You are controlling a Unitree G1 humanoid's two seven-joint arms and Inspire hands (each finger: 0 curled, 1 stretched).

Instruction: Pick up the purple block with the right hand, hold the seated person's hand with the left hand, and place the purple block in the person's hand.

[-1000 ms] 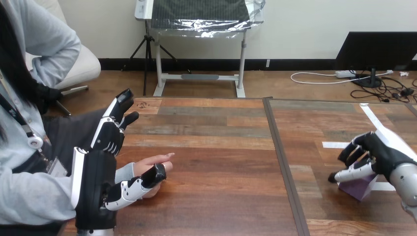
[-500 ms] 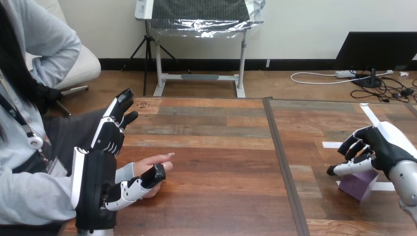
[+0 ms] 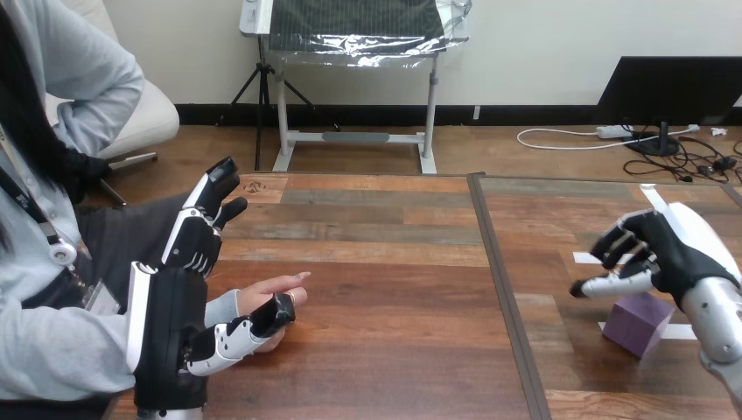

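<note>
Now | right hand (image 3: 675, 254) hovers just above block (image 3: 639, 322), fingers loosely spread, gripping nothing, seemingly poised to grasp | block rests on table (image 3: 394, 262), right side | left hand (image 3: 192, 241) open, thumb across person's hand (image 3: 273, 287), probably idle

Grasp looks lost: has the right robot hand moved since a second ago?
Yes: right robot hand lifted up, off the purple cube on the wooden table.

A robot test lab, it seems: a wooden table (image 3: 385, 262) marked with white tape strips (image 3: 652, 197), a person (image 3: 52, 332) seated alongside.
</note>
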